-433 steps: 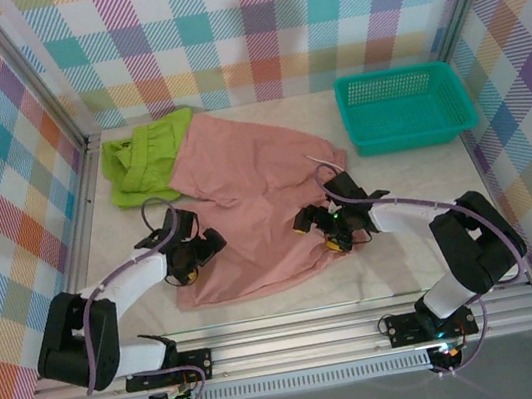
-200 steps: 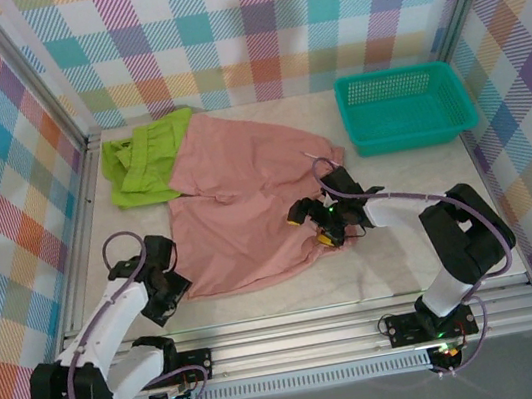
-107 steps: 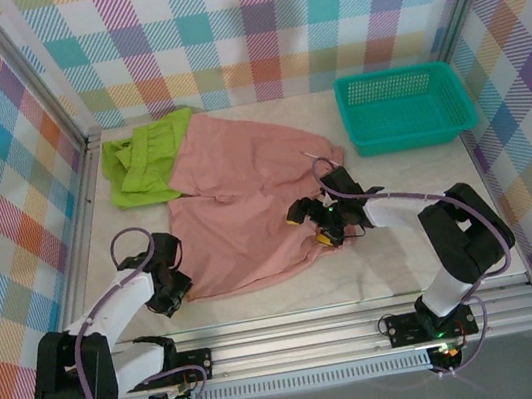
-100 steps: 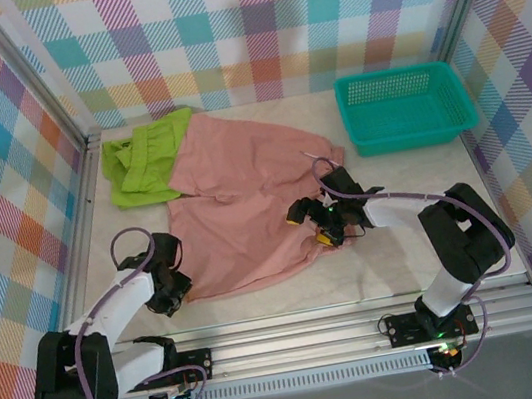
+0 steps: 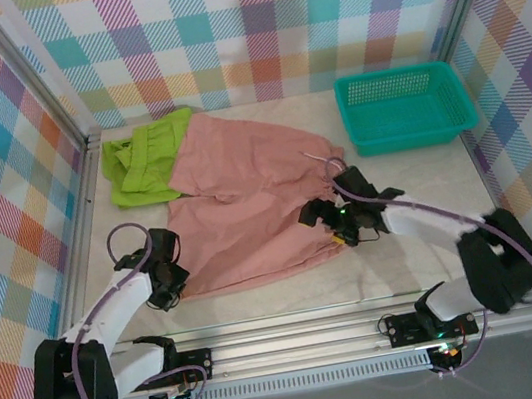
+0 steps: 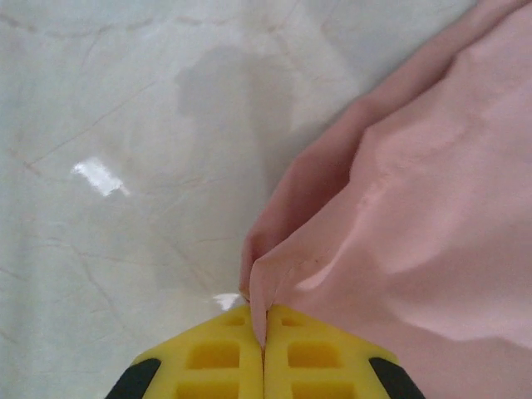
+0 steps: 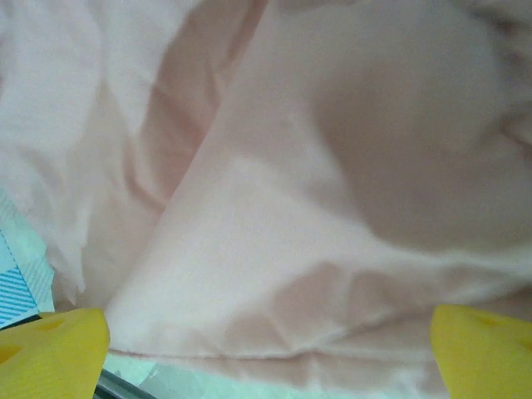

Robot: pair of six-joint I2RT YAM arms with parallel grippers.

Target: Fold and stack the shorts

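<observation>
Pink cloth, left jaws: the yellow pads (image 6: pixel 216 359) are pressed flat together on a thin pinch of the salmon pink shorts (image 5: pixel 246 198) at their near-left hem corner.
Risk, left: the bite looks shallow, so the corner could slide out on a lift. It may also hold just one layer, and the fold would then fall open.
Risk, far-left: the lime green shorts (image 5: pixel 143 158) touch the pink pair's far edge and seem tucked partly under it, so a hard pull might drag them along.
Risk, right: the right jaws stand wide over the pink pair's near-right edge, with the yellow fingertips (image 7: pixel 50 345) at either side of the wrist view and cloth between them, gripping nothing. If the left side pulls alone, the shorts would likely skew and bunch.
Look, green pair: crumpled in the counter's far-left corner.
Look, pink pair: spread over the middle of the pale counter (image 5: pixel 409 273), mostly flat with soft creases. The pinched corner rises in a small ridge.
</observation>
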